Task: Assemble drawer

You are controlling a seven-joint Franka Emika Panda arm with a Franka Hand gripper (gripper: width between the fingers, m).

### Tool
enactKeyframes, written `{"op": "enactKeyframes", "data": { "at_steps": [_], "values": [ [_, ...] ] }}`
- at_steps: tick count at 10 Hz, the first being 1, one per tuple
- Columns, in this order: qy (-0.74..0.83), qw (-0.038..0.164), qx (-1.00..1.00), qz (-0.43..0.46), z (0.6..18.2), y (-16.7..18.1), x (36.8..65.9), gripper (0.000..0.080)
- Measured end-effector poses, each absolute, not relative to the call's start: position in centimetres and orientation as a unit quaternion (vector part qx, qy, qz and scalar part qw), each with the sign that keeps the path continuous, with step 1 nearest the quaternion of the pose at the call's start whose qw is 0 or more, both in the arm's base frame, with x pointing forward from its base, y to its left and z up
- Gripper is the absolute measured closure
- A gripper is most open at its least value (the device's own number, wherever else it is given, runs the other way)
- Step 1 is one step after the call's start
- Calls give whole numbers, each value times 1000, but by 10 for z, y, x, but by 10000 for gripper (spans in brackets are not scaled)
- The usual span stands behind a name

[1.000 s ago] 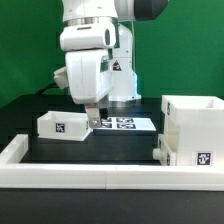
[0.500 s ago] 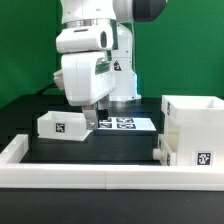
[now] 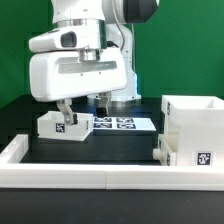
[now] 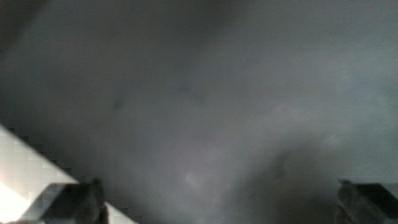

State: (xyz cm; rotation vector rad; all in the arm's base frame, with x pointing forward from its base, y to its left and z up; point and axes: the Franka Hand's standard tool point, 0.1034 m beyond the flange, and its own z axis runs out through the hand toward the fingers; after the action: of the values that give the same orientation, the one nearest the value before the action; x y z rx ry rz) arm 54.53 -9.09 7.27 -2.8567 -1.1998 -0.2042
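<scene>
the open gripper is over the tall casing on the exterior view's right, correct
Not quite. The open gripper is over bare table beside the shallow tray on the exterior view's left, not the tall casing, which stands apart on that view's right. The exterior view shows this.

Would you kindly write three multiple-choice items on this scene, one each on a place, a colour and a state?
1. Where is the small tray? A: exterior view's left, below the arm. B: on the marker board. C: outside the border rail.
2. The backdrop is: A red. B green. C white.
3. The claw is: A shut on the tray. B out of view. C open.
Answers: 1A, it lies toward the exterior view's left of the casing; 2B, green shows behind the arm; 3C, its fingers stand wide apart with nothing between.
</scene>
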Motion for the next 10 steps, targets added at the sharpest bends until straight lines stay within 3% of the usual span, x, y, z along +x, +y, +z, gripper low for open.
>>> {"op": "enactKeyframes", "data": {
  "at_steps": [4,10],
  "values": [
    [-201,20,-978,-48,75,-112,487,151],
    [-20,35,-998,-44,73,-108,484,151]
  ]
}}
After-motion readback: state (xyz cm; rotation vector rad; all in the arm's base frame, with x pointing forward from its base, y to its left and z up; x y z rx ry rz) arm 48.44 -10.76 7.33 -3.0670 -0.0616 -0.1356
